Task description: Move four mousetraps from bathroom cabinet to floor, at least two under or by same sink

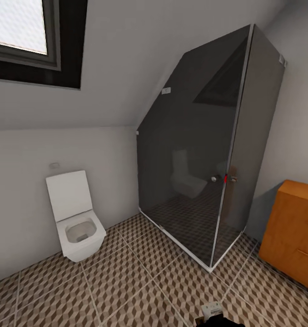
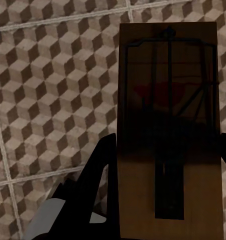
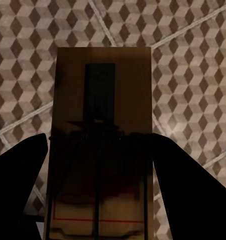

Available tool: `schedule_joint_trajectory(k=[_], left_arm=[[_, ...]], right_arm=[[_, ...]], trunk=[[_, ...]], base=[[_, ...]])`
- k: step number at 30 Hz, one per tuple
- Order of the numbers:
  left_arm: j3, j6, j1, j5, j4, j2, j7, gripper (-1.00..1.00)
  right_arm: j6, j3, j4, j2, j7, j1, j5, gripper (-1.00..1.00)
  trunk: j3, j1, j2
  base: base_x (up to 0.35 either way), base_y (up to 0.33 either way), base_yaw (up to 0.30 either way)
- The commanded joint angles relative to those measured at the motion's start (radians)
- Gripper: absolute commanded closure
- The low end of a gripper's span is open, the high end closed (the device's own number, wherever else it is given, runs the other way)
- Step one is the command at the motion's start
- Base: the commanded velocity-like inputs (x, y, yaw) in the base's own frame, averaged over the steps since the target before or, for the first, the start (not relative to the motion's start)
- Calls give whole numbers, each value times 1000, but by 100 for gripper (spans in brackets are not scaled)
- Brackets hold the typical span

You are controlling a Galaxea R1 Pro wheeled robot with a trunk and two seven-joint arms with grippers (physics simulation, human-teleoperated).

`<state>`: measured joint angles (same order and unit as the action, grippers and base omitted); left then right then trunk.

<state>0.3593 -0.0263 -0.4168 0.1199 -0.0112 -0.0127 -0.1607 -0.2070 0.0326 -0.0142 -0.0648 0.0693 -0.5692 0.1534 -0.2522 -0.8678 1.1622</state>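
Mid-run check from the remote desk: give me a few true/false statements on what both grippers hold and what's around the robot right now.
1. The left gripper holds a mousetrap. True.
2. The right gripper is empty. False: it is shut on a second mousetrap.
3. The toilet has its lid raised. True.
4. The orange-brown cabinet stands left of the toilet. False: it is at the head view's right edge, beside the dark glass shower enclosure.
5. The bathroom floor is plain white. False: cube-patterned tiles.
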Motion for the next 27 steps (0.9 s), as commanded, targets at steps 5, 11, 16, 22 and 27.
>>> schedule_joint_trajectory(k=[5, 11, 16, 22, 27], left_arm=[[-3, -3, 0, 9, -1, 0, -3, 100], [-3, -3, 0, 5, -2, 0, -3, 100], [-3, -3, 0, 3, -3, 0, -3, 100], [-3, -3, 0, 5, -3, -1, -3, 100], [-2, -3, 0, 7, -3, -2, -3, 100]], right_arm=[[-3, 3, -1, 0, -1, -1, 9, 100], [-3, 2, -1, 2, -2, 0, 11, 100], [-3, 2, -1, 3, -2, 0, 12, 100], [-2, 2, -1, 2, 0, 0, 14, 100], [-3, 3, -1, 0, 4, -1, 14, 100]], trunk=[[-1, 0, 1], [-1, 0, 1], [-1, 0, 1], [-1, 0, 1], [-1, 0, 1]], base=[[0, 0, 4], [0, 0, 0], [0, 0, 0], [166, 0, 0], [296, 0, 0]])
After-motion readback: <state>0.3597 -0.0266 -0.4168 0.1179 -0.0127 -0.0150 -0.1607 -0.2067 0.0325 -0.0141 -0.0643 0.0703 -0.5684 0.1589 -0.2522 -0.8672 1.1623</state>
